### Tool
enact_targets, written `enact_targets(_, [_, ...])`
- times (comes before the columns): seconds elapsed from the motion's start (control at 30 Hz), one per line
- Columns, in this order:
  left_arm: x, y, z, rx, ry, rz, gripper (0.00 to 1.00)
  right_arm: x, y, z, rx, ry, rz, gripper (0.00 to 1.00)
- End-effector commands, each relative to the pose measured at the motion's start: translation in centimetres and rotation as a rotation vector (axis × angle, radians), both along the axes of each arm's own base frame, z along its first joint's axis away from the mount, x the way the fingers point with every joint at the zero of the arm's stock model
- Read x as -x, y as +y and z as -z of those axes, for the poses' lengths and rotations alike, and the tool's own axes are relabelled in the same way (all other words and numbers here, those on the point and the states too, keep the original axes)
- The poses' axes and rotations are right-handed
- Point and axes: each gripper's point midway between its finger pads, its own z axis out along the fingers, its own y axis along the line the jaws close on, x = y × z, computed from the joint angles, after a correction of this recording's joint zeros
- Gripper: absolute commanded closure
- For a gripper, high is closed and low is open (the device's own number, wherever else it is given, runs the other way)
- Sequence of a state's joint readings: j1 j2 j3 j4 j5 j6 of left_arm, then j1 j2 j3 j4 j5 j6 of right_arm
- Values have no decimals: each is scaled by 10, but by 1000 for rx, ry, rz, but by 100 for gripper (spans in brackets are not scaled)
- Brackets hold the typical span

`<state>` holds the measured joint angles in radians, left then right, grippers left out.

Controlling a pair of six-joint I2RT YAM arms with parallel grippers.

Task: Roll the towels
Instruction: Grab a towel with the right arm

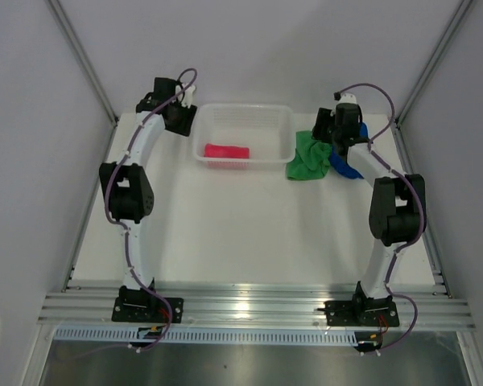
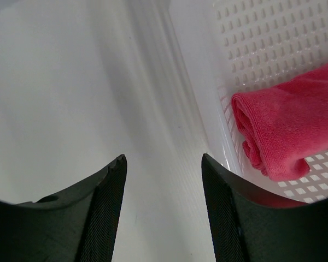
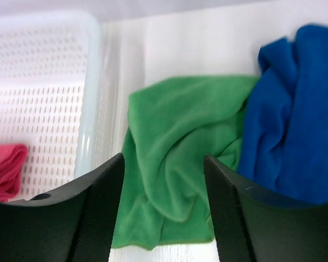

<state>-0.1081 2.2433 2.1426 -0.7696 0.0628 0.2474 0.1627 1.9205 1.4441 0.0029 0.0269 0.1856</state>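
- Pink towel: rolled up, lying in the white basket, upper middle of the overhead view. It looks finished to me, parked there out of the way.
- Green towel: crumpled heap on the table just right of the basket, touching the blue towel, which sits partly under my right arm. Both unrolled.
- Right gripper: fingers parted, nothing between them, hanging over the green heap. My guess is it's lined up to grab it.
- Left gripper: fingers parted, empty, over bare table beside the basket's left wall, upper left of the overhead view.
- My read: one of three done. Green needs spreading flat first, and a pinch could drag the blue one along.
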Motion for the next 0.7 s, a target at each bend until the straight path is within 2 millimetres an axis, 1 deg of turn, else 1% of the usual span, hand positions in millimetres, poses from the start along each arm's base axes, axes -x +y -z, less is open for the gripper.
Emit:
enact_targets(0.0, [-1,3,-99,7,-221,17,40,-19,-1,4,-8,16,-54,36])
enact_targets(0.03, [3,4,-107,3,-230,17,39,-20,0,13,8,41,-72,35])
enact_targets(0.07, [5,5,-111,0,-237,14,39,-26,4,12,10,35,-88,34])
enact_targets(0.1, [7,7,-112,-8,-232,11,39,-27,8,26,7,59,-112,33])
enact_targets(0.13, [11,9,-112,-17,-222,10,39,-27,9,32,5,75,-117,33])
enact_targets(0.17, [15,10,-117,-22,-226,9,39,-29,11,34,-1,80,-124,33])
enact_targets(0.2, [17,12,-118,-31,-223,4,39,-29,13,38,-3,91,-131,33])
enact_targets(0.23, [19,13,-119,-35,-221,6,39,-27,13,50,-2,118,-130,33])
enact_targets(0.3, [25,15,-122,-43,-220,5,39,-25,13,62,-8,149,-125,33])
enact_targets(0.33, [26,15,-125,-46,-225,6,39,-23,13,73,-4,179,-118,34])
enact_targets(0.37, [29,15,-125,-44,-219,6,39,-21,13,77,-6,191,-116,37])
enact_targets(0.43, [33,15,-129,-41,-222,7,39,-20,12,82,0,205,-113,47])
enact_targets(0.47, [36,15,-127,-41,-213,9,39,-19,12,81,2,206,-108,64])
enact_targets(0.5, [38,15,-133,-39,-221,9,39,-20,13,77,-2,199,-108,72])
enact_targets(0.53, [40,14,-130,-35,-212,12,39,-20,12,74,-2,195,-107,79])
enact_targets(0.57, [43,13,-130,-33,-204,15,39,-21,11,60,-4,170,-102,94])
enact_targets(0.6, [46,13,-133,-28,-205,15,39,-22,9,50,-2,153,-104,100])
enact_targets(0.63, [47,12,-134,-24,-203,20,39,-23,6,40,1,132,-94,100])
enact_targets(0.67, [49,10,-136,-12,-204,30,39,-23,5,17,4,90,-90,100])
